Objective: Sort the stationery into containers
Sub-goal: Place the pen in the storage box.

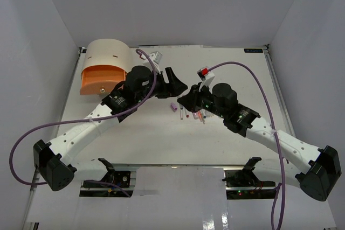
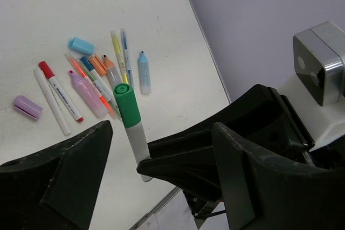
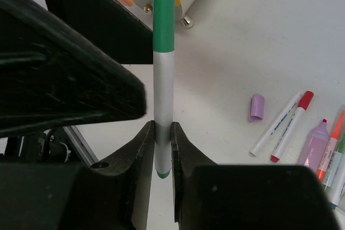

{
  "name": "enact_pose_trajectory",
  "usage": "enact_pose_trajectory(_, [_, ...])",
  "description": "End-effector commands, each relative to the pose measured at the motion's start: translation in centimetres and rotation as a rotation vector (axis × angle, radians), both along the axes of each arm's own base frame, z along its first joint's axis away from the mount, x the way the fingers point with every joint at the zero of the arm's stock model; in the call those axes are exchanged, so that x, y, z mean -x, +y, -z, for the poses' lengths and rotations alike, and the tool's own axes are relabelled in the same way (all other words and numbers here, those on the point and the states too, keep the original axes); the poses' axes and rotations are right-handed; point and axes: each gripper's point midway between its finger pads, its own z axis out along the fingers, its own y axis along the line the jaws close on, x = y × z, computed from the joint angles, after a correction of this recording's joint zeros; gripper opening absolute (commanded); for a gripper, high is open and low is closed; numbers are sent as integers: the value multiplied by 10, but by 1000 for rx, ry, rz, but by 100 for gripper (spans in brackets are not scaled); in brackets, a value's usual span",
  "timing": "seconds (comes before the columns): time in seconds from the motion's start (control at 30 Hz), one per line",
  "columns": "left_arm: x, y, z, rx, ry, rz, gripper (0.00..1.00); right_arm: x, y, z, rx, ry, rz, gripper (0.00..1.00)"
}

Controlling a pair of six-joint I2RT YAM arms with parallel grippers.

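My right gripper point(image 3: 163, 133) is shut on the lower end of a grey marker with a green cap point(image 3: 163, 68), holding it upright above the table. In the left wrist view the same marker point(image 2: 129, 117) stands between the wide-apart fingers of my open left gripper point(image 2: 161, 133), touching neither. In the top view the left gripper point(image 1: 175, 82) and the right gripper point(image 1: 186, 100) meet at mid-table. The beige cabinet point(image 1: 108, 55) stands at the back left with its peach-orange drawer point(image 1: 99, 79) pulled out. Loose pens and markers point(image 2: 97, 82) and a purple marker cap point(image 2: 27, 106) lie on the table.
A light blue cap-like piece point(image 2: 81, 45) lies beside the pens. Purple cables point(image 1: 253, 76) loop over both arms. A small grey-and-red device point(image 1: 203, 72) sits behind the right gripper. The cabinet's small metal feet point(image 3: 187, 21) show in the right wrist view.
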Motion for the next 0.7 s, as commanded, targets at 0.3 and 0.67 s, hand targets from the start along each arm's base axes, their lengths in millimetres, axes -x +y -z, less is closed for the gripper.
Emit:
enact_pose_trajectory(0.3, [-9,-12,-14,-22,-77,-88,42,6,4,-28,-110,-58,-23,8])
enact_pose_trajectory(0.67, [-2,-2,-20,-29,-122,-93,4,11,3,-17,-124,-37,-34,42])
